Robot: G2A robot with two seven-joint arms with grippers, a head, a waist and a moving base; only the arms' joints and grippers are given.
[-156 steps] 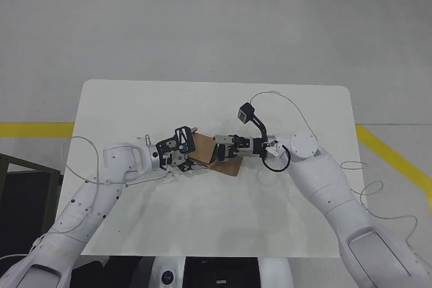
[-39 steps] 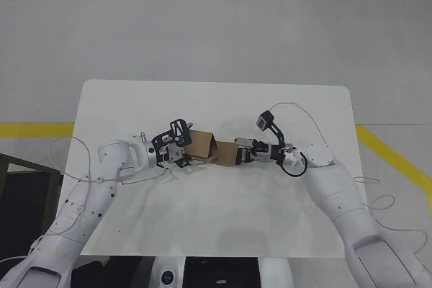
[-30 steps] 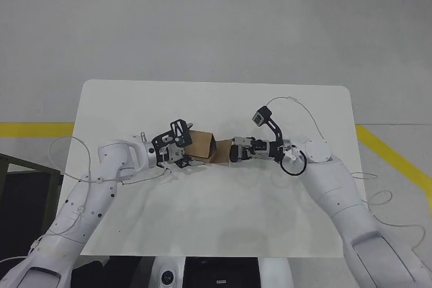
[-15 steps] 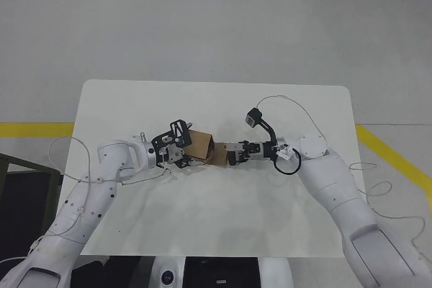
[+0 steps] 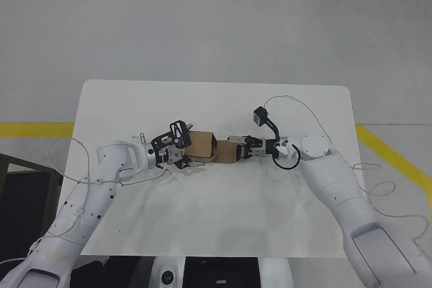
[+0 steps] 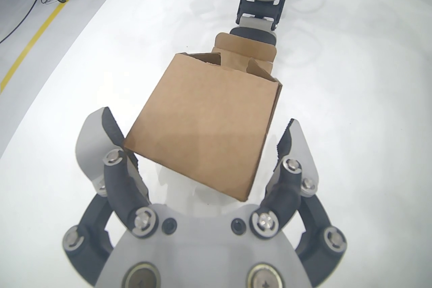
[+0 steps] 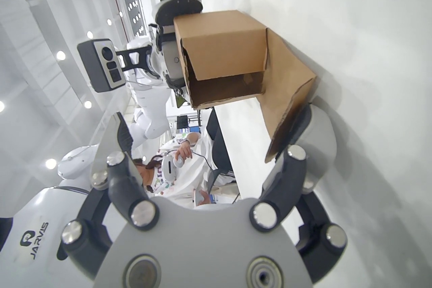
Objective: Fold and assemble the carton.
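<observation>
A brown cardboard carton lies on its side at the middle of the white table, between both grippers. My left gripper is open and straddles the carton's closed end; one finger sits at a corner, the other stands slightly off the side. At the opposite end the carton gapes open, with a flap lying out on the table. My right gripper is open there, one finger against the flap, the other raised off the table. It is also visible from the left wrist.
The table's far edge and near edge are well away from the carton. A thin cable loops from the right arm over the table's far right part.
Five seconds ago the carton lay skewed; now it lies in line between the grippers. Over the last second the right gripper shifted slightly at the open end. The left arm barely moved.
</observation>
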